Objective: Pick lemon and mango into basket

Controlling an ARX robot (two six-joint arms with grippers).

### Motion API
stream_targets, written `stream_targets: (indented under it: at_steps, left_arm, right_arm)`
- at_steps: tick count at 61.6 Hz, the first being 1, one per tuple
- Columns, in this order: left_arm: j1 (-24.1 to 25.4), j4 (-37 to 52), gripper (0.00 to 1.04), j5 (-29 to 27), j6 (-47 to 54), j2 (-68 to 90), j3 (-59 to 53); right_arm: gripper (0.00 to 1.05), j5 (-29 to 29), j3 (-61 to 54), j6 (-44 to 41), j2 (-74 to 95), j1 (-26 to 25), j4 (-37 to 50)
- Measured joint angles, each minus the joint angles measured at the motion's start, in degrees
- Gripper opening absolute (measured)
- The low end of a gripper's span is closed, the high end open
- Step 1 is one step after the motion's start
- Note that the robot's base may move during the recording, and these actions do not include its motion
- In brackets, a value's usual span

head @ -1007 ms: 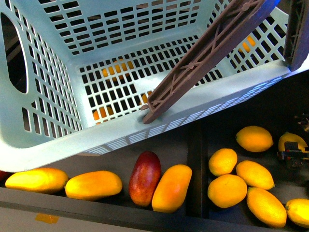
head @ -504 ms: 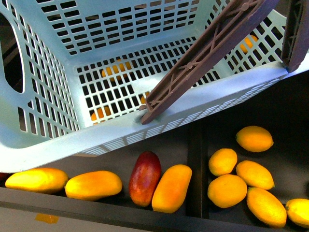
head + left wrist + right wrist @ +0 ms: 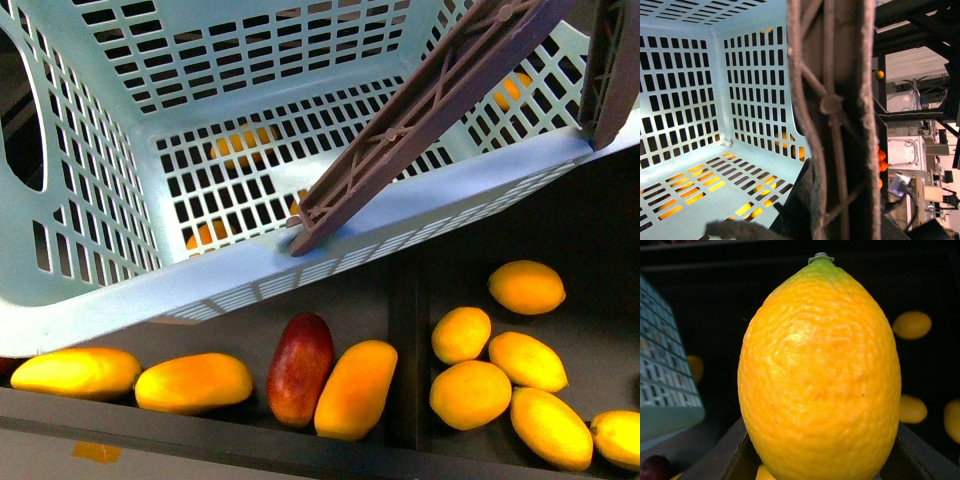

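Basket hung by its handle, lemon pinched ready for the drop.
Left gripper (image 3: 840, 220) jaws look clamped on the brown handle (image 3: 430, 110), so the basket (image 3: 300, 275) hangs tilted below them, mouth facing up. The mango (image 3: 355, 388) lies in the tray (image 3: 405, 300) beside the red mango (image 3: 300, 368), outside both jaws, not yet picked. Right gripper (image 3: 820, 455) jaws squeeze the lemon (image 3: 820, 370) between them.

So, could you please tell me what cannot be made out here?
Front view: fruit beyond the pale teal slotted plastic basket, only orange patches through slots.
Left wrist view: the blurred brown swing handle blocks the middle.
Right wrist view: the small oval yellow-orange lemon fills the frame.
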Motion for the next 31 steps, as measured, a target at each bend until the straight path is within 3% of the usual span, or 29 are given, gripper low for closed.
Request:
stream_targets:
  at_steps: [16,31]
  left_arm:
    - [0.0,0.0,0.05,0.0,0.0,0.0,0.0]
    - [0.0,0.0,0.05,0.0,0.0,0.0,0.0]
  right_arm:
    - [0.53,6.7,4.3,5.8,-1.7,14.7,-0.1]
    - [0.52,13.6,8.8,6.8,7.1,27.2,2.1]
